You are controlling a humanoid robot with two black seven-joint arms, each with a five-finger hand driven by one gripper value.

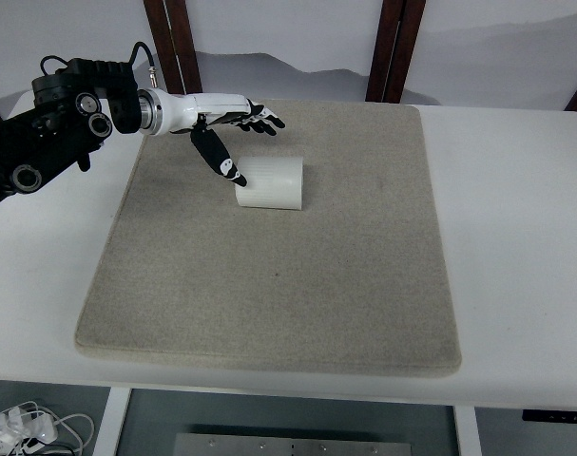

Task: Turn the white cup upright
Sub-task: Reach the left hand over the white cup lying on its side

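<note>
The grey mat lies on my white table. The white cup lies on its side on it. My left hand is spread wide, thumb touching the cup, holding nothing.

The left arm comes in from the upper left edge, black at the joints and white at the hand. Its wrist is stretched toward the right. The left hand is open: the four fingers point to the right, spread a little, and the thumb hangs downward, apart from them.
</note>
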